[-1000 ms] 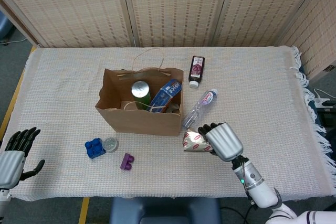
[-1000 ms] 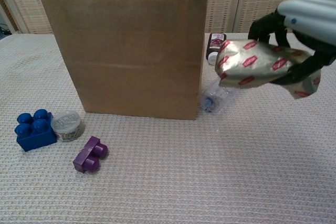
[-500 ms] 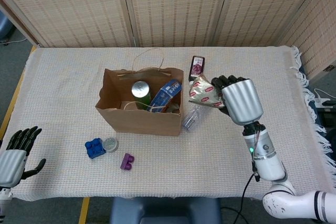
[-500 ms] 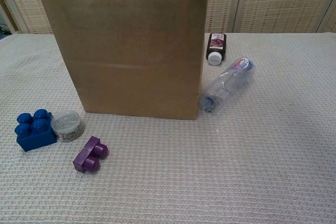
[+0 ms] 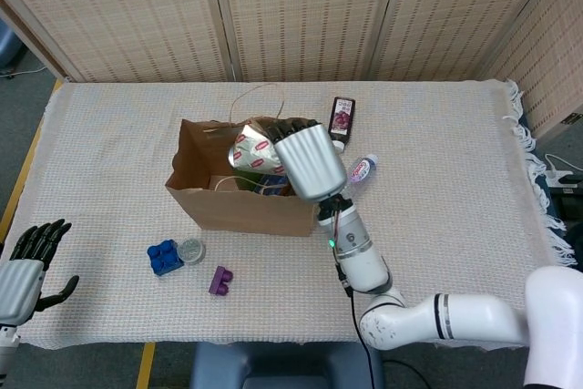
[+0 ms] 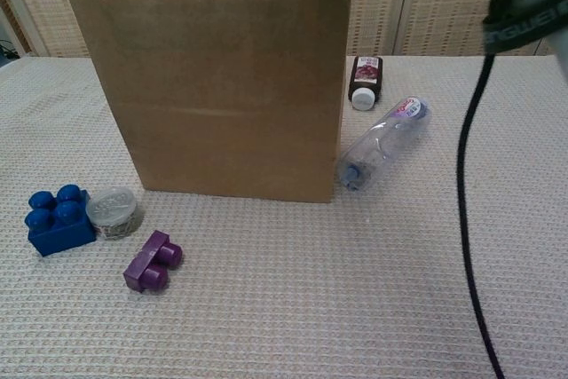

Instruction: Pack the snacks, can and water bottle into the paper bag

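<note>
The brown paper bag (image 5: pixel 239 208) (image 6: pixel 222 86) stands open on the table. My right hand (image 5: pixel 308 159) hovers over its mouth and grips a silver snack packet with red labels (image 5: pixel 253 149). Under the packet a green can's edge (image 5: pixel 239 168) and part of a blue package show inside the bag; the hand hides the rest of the contents. A clear water bottle (image 5: pixel 358 173) (image 6: pixel 383 141) lies on the cloth just right of the bag. My left hand (image 5: pixel 27 263) hangs open at the table's near left edge, holding nothing.
A small dark bottle with a white cap (image 5: pixel 341 118) (image 6: pixel 365 81) lies behind the water bottle. Left of the bag's front sit a blue brick (image 5: pixel 164 257) (image 6: pixel 59 218), a round clear lid (image 5: pixel 191 250) (image 6: pixel 113 210) and a purple brick (image 5: pixel 219 280) (image 6: pixel 153 261). My right arm's black cable (image 6: pixel 469 201) hangs at right.
My right hand lifted the silver packet off the table, rose, and swung left over the bag's mouth. The left hand stayed still.
</note>
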Tool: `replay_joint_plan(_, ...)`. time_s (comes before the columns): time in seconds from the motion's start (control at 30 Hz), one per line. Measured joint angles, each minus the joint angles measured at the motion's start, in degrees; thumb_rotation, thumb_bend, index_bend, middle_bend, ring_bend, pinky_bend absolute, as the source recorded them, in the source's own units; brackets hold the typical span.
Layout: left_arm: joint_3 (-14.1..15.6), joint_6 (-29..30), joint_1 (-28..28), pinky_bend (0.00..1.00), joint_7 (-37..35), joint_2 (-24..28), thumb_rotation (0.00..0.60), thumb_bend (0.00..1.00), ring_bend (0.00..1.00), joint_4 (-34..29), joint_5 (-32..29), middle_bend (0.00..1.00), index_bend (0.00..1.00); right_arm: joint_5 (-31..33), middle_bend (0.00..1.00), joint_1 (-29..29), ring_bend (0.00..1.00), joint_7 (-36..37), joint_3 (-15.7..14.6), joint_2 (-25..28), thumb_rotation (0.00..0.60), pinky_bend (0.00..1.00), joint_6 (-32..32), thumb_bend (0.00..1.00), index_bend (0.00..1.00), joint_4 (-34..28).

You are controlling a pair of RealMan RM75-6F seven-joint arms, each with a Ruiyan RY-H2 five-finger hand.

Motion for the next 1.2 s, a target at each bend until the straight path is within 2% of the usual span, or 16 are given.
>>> replay_joint_plan(0.13, 0.0, 0.05, 0.01, 0.0, 0.25, -0.07, 0.6, 0.33, 0.0, 0.08, -0.02, 0.0, 0.03, 0.86, 0.53, 3.43, 0.42, -2.98, -0.45, -5.7, 0.6, 0.71, 1.34, 0.24, 0.49, 6.93)
replay_joint_plan(0.2, 0.0, 0.04, 0.0, 0.0, 0.22, -0.06, 0.6, 0.33, 0.0, 0.03, -0.04, 0.0, 0.03, 1.18, 0.49, 4.32, 0.38, -3.66, -0.7, -7.52, 0.6, 0.69, 1.83, 0.24, 0.43, 9.38)
replay_joint_plan(0.27, 0.0, 0.03, 0.01, 0.0, 0.25, -0.07, 0.6, 0.33, 0.0, 0.04, -0.09, 0.0, 0.03, 1.98, 0.38, 4.98, 0.27, -4.52, -0.95, -9.18, 0.6, 0.62, 2.18, 0.22, 0.27, 11.32)
replay_joint_plan(0.3, 0.0, 0.02, 0.0, 0.0, 0.24, -0.06, 0.6, 0.33, 0.0, 0.04, -0.1, 0.0, 0.03, 2.56, 0.28, 5.1, 0.18, -4.99, -1.01, -9.52, 0.6, 0.53, 2.24, 0.2, 0.14, 11.63)
replay_joint_plan(0.33, 0.0, 0.01, 0.0, 0.0, 0.23, -0.05, 0.6, 0.33, 0.0, 0.03, -0.12, 0.0, 0.03, 3.46, 0.22, 5.23, 0.13, -5.64, -1.05, -9.77, 0.6, 0.46, 2.28, 0.18, 0.07, 11.71)
replay_joint_plan(0.4, 0.01, 0.02, 0.0, 0.0, 0.21, -0.05, 0.6, 0.33, 0.0, 0.02, -0.12, 0.0, 0.03, 4.68, 0.14, 5.35, 0.05, -6.71, -1.11, -9.95, 0.6, 0.35, 2.41, 0.14, 0.0, 11.47)
replay_joint_plan(0.5, 0.02, 0.04, 0.01, 0.0, 0.24, -0.06, 0.6, 0.33, 0.0, 0.03, -0.1, 0.0, 0.03, 5.08, 0.11, 5.39, 0.02, -7.72, -1.09, -9.84, 0.6, 0.3, 3.21, 0.11, 0.0, 10.81)
replay_joint_plan(0.7, 0.04, 0.1, 0.03, 0.0, 0.23, -0.06, 0.6, 0.33, 0.0, 0.04, -0.08, 0.0, 0.03, 5.05, 0.11, 4.66, 0.02, -7.59, -0.54, -8.02, 0.6, 0.3, 4.48, 0.11, 0.0, 7.87)
replay_joint_plan(0.9, 0.06, 0.2, 0.08, 0.0, 0.3, -0.08, 0.6, 0.33, 0.0, 0.05, -0.07, 0.0, 0.03, 4.51, 0.11, 2.23, 0.02, -6.68, -0.6, -3.71, 0.6, 0.28, 5.79, 0.11, 0.0, 1.91)
replay_joint_plan(1.0, 0.07, 0.23, 0.09, 0.0, 0.43, -0.09, 0.6, 0.33, 0.0, 0.03, -0.05, 0.0, 0.03, 4.57, 0.11, 0.0, 0.02, -5.96, -1.09, -0.31, 0.6, 0.27, 6.36, 0.11, 0.0, -2.4)
replay_joint_plan(1.2, 0.04, 0.3, 0.13, 0.0, 1.26, -0.19, 0.6, 0.33, 0.0, -0.09, -0.16, 0.0, 0.03, 4.76, 0.11, -6.74, 0.02, -2.83, -3.92, 10.05, 0.6, 0.26, 6.66, 0.11, 0.0, -10.29)
